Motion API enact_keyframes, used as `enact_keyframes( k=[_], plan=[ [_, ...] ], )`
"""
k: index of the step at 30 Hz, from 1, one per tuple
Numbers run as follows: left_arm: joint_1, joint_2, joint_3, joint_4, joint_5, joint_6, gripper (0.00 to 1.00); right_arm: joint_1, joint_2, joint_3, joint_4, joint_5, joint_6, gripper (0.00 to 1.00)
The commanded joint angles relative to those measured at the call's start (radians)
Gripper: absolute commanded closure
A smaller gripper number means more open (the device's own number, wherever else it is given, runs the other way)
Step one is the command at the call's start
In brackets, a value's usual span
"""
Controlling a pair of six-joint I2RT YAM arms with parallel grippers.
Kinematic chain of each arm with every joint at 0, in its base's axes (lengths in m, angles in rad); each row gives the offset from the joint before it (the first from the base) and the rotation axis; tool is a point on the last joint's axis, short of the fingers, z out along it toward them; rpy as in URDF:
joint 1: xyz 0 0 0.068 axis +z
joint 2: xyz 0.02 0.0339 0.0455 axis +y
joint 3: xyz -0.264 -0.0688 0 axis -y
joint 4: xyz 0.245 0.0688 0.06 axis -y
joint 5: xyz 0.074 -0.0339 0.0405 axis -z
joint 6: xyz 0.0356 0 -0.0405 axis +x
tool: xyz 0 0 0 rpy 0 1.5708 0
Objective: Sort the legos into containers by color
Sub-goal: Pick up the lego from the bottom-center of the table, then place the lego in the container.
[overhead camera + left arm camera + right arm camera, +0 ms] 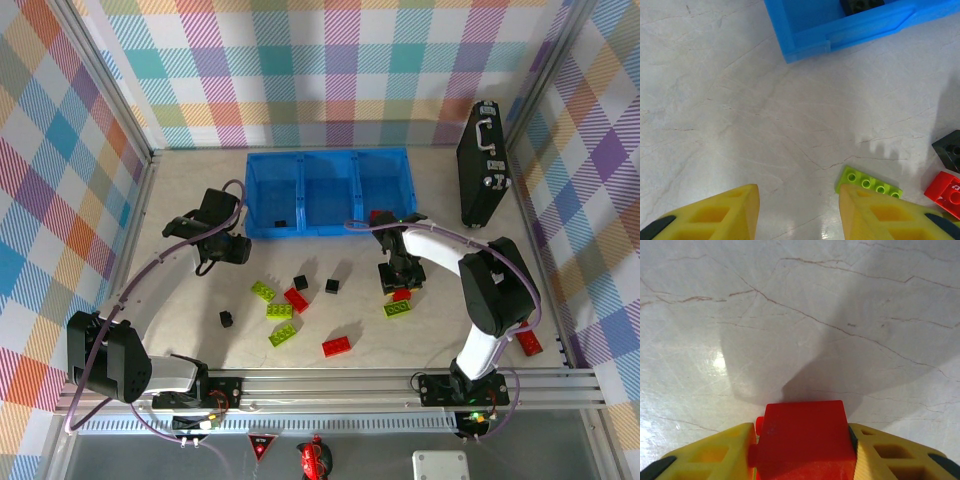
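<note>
The right gripper [801,429] clamps a light, rigid, slick red brick [805,450] by its flat sides just before the blue tray [325,232], while the left gripper [800,200] hangs partly open, empty, near the tray's corner.

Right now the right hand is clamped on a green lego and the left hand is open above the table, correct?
Not quite. The right hand is shut on a red lego, not a green one; the right wrist view shows it between the fingers. The left hand is open above the table, as you said.
</note>
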Motion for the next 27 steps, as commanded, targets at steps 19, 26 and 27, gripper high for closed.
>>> enact_keyframes(
  k=[19, 26, 27],
  plan=[
    [-0.001, -0.059, -0.013, 0.032, 0.011, 0.024, 0.54, -0.071, 0.078, 0.39, -0.121, 0.003, -0.026, 0.55],
    [-0.001, -0.052, -0.006, 0.036, 0.031, 0.026, 0.54, -0.114, 0.181, 0.587, -0.176, -0.008, -0.047, 0.54],
    [-0.001, -0.05, -0.005, 0.036, 0.035, 0.026, 0.54, -0.122, 0.198, 0.615, -0.184, -0.012, -0.048, 0.54]
  ],
)
